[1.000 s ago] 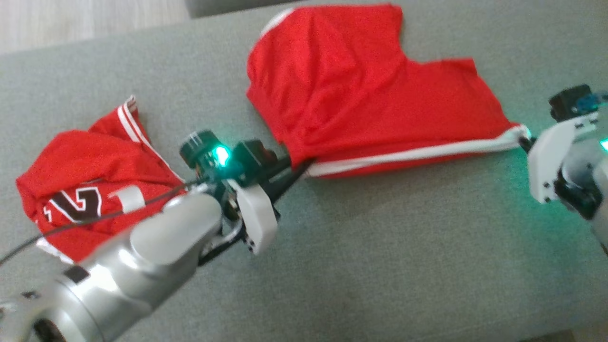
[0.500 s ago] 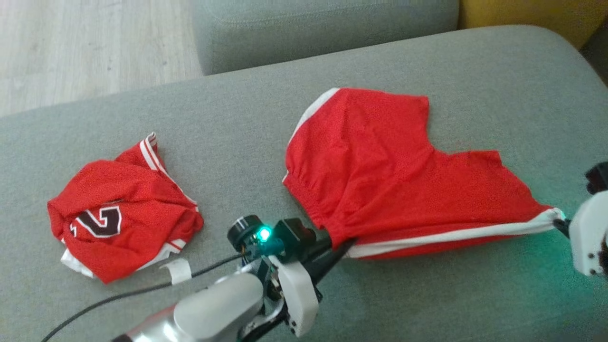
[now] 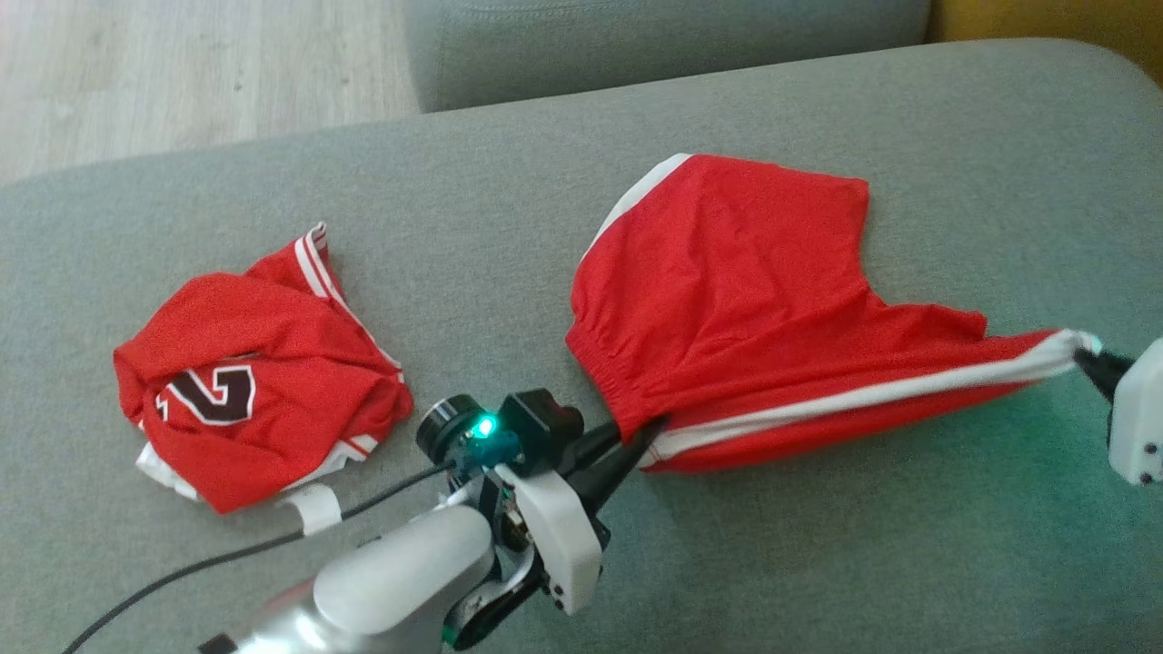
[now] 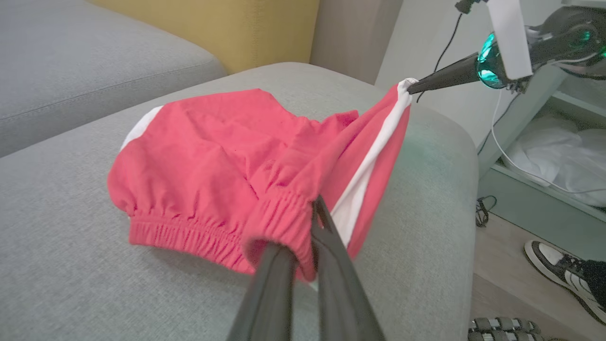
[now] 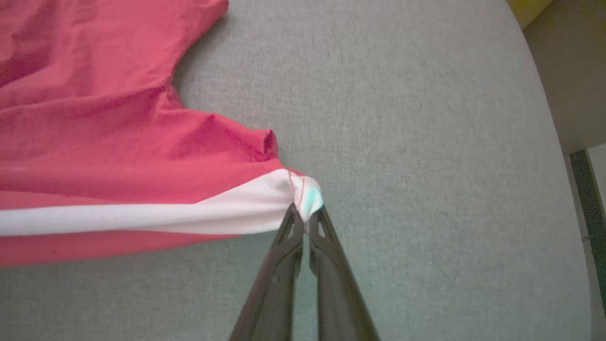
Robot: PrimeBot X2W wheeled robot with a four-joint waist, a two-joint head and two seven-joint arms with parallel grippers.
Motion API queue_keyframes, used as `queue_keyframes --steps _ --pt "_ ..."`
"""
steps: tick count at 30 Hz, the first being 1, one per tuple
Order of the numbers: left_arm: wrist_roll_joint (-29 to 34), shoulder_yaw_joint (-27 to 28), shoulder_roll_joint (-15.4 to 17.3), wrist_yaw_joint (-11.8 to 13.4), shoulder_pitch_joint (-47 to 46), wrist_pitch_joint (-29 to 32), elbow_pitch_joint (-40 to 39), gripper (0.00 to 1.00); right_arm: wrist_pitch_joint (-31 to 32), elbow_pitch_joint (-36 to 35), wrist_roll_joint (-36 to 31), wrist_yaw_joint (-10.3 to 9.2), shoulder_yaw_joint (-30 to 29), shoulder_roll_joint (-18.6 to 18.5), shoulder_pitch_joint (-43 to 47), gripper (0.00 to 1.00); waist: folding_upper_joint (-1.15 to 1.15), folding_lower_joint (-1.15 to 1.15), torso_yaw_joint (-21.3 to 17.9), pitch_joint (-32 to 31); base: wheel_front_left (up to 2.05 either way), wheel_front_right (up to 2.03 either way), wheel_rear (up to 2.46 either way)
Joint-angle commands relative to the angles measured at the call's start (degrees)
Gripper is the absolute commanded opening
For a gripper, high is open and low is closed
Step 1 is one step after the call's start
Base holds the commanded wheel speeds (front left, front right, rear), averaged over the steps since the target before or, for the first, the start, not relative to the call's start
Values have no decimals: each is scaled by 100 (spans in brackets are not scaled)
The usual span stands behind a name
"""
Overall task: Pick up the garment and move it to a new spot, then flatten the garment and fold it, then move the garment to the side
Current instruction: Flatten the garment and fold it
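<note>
Red shorts (image 3: pixel 754 309) with a white side stripe lie spread on the grey sofa cushion (image 3: pixel 509 218), stretched between both grippers. My left gripper (image 3: pixel 641 434) is shut on the elastic waistband corner; its own view shows the waistband (image 4: pixel 279 222) bunched around the fingers (image 4: pixel 331 265). My right gripper (image 3: pixel 1090 356) is shut on the white-striped hem corner, which is lifted slightly; in its own view the fingertips (image 5: pixel 289 226) pinch the white hem (image 5: pixel 298 194). The far part of the shorts (image 5: pixel 85 94) rests on the cushion.
A crumpled red jersey (image 3: pixel 259 363) with a dark number lies at the left on the cushion, a white tag (image 3: pixel 313 504) beside it. Another grey cushion (image 3: pixel 654 45) stands behind. Wooden floor (image 3: pixel 182 73) is at upper left. A person's shoe (image 4: pixel 568 279) is on the floor.
The head camera has shifted, so the whole scene sits lower and to the right. The hem corner in my right gripper has risen slightly, pulling the stripe taut. Both grips are unchanged.
</note>
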Motion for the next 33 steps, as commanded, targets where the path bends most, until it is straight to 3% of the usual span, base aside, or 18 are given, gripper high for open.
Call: queue_keyframes --steps 1,8,15,24,33 --pt "-52 312 80 48 -322 -62 -141 0 -17 -280 -146 -5 -202 -109 -52 0 0 0 45 54 0 0 0" --pt "-170 639 -70 181 -609 -208 25 0 -210 -687 -788 -5 -730 470 -766 0 0 0 289 456 0 0 0" --pt "-204 872 -226 238 -941 -327 180 0 -364 -434 -1037 -5 -634 688 -1743 0 0 0 604 949 0 0 0" --pt "-143 1005 -502 234 -1412 -442 601 0 -786 768 -1438 -5 -110 978 -3135 0 0 0 1030 1564 0 0 0" --pt "-95 968 -808 79 -1672 -592 1046 0 -1501 2063 -1658 -5 373 1096 -3970 0 0 0 1278 1883 0 0 0"
